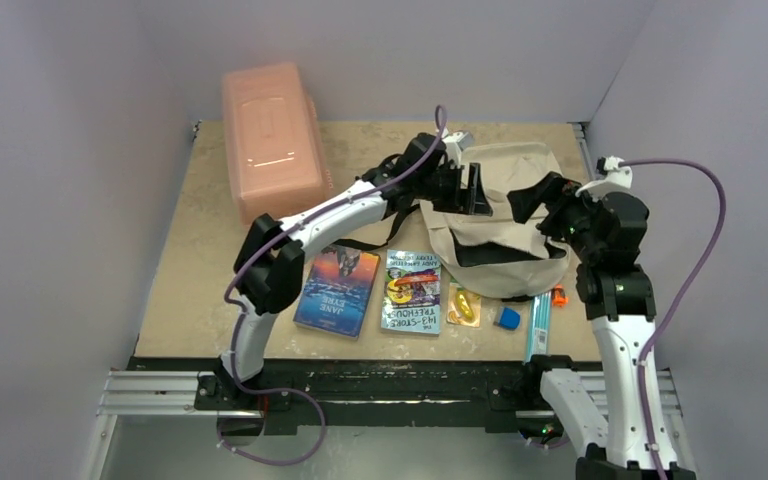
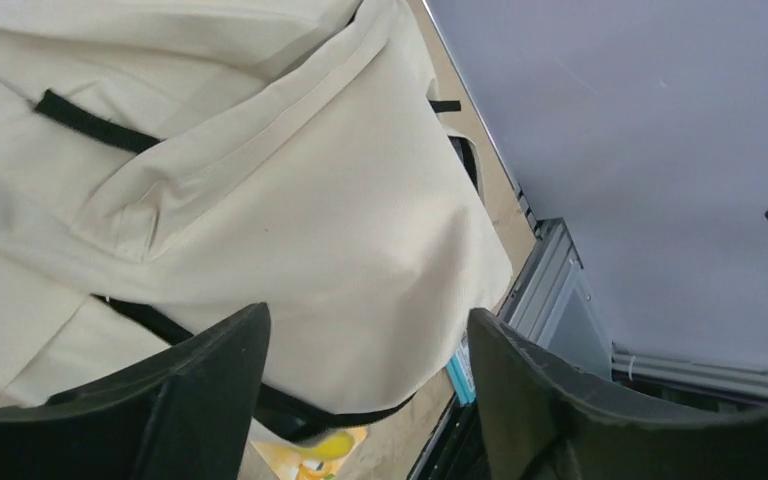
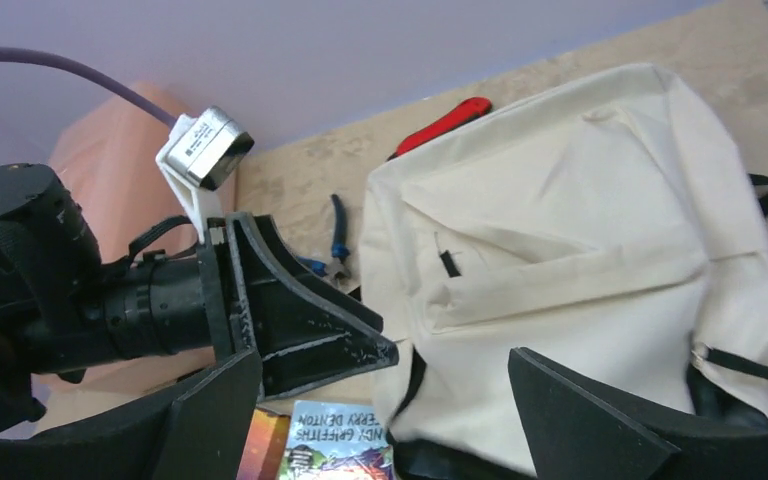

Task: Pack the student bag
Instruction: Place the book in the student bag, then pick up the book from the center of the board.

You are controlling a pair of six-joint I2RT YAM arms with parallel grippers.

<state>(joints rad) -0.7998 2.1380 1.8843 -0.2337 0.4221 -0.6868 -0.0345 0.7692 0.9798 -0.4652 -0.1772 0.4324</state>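
**benchrat:** Closest up you get the left gripper, jaws apart, nothing pinched, just hanging over the student bag on its pink-box side

**mo_k:** where's the bag sitting tho?

**benchrat:** flat on the table, toward the far right. right gripper is over the bag's other side, also spread wide with nothing in it

**mo_k:** anything in the bag?

**benchrat:** can't tell tbh. dark gap along its near edge, but I can't see inside. pink box sits left of the bag, closed up, so its insides are hidden too

**mo_k:** and the loose stuff?

**benchrat:** all lying outside it. blue-covered book and a second book near-left of the bag, yellow packet and small blue block right by its near edge, red-handled tool just behind it
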